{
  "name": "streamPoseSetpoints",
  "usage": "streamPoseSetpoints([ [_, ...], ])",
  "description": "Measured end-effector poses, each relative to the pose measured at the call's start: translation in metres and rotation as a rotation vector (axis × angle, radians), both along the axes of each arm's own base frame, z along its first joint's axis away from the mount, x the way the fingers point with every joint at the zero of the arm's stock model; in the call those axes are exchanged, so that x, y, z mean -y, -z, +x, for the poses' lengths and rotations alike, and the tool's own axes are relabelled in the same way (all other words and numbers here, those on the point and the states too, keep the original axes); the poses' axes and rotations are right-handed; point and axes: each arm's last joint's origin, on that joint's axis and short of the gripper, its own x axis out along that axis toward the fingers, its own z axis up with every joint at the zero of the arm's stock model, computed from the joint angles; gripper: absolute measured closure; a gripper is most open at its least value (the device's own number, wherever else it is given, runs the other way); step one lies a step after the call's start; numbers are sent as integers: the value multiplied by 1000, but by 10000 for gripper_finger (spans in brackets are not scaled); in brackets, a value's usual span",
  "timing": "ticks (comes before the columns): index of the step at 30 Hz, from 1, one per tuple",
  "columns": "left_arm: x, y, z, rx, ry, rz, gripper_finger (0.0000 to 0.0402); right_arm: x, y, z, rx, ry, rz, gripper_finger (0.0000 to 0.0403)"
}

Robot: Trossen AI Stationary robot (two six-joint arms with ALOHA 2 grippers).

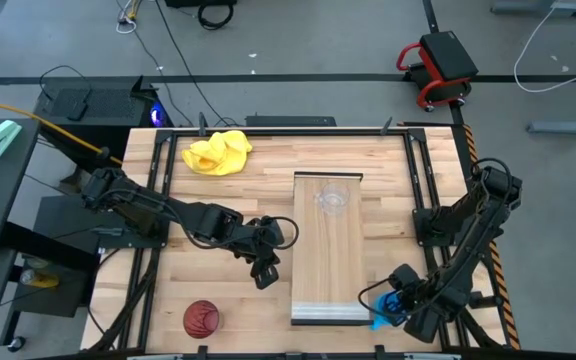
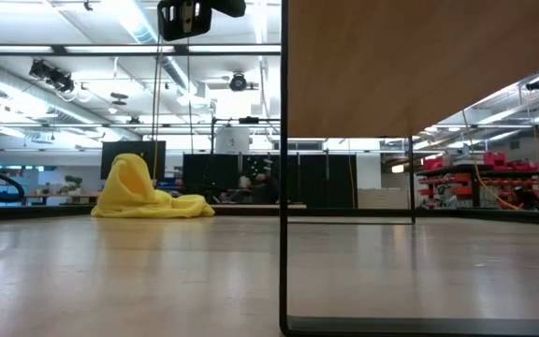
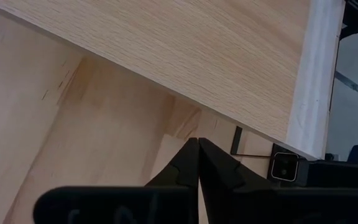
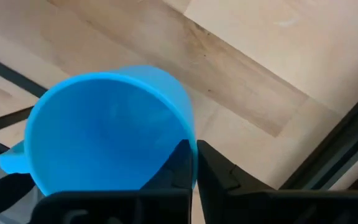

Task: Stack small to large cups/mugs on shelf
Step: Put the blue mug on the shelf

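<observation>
Right gripper (image 4: 194,163) sits at the near right corner of the tabletop (image 1: 168,300), just beside the shelf's lighter lip end; its fingers are pinched on the rim wall of the blue mug (image 4: 110,134), one finger inside and one outside; mug is tilted, mouth facing the wrist camera, handle stub poking out at one side; whether it is lifted off the table cannot be told.

Left gripper (image 1: 265,262) hovers near the shelf's left long edge, fingers pressed together, holding nothing.

Shelf (image 1: 328,250) lies with its long axis running from the far side toward the near edge, lip (image 1: 330,315) at the near short end; clear cup (image 1: 332,202) stands on it toward the far end, mouth up; red ribbed cup (image 1: 201,319) rests on the tabletop near the front left, well apart from the shelf; yellow cloth (image 1: 218,153) is at the far left, out of the way.

Risks, as judged: a rim-only pinch on a tilted mug may let it swing or slip during carry; the mug could clip the shelf lip or frame rail on the way up; lowering blue over or beside the clear cup could knock the light clear cup over if misaligned; order matters, since the red one must go last.
</observation>
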Motion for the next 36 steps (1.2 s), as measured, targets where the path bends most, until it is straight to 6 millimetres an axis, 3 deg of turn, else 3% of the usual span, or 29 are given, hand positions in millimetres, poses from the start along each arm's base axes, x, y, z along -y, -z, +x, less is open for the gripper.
streamPoseSetpoints([
  [7, 0, 0, 0, 0, 1, 1, 385, -2, -4, 1, -7, 40, 17, 396],
  [12, 1, 0, -1, 0, 24, 18, 380, -3, -25, 4, 17, 67, 62, 398],
  [16, 0, 3, -3, -35, 32, 35, 383, 1, -55, 4, 9, 100, 52, 398],
  [22, -2, 8, -10, -119, 58, 81, 392, 13, -119, 0, -37, 163, 8, 398],
  [26, -3, 8, -11, -126, 84, 102, 389, 22, -148, 7, 11, 226, 97, 398],
  [36, -3, 8, -11, -124, 112, 122, 386, 51, -160, 42, 107, 221, 67, 398],
])
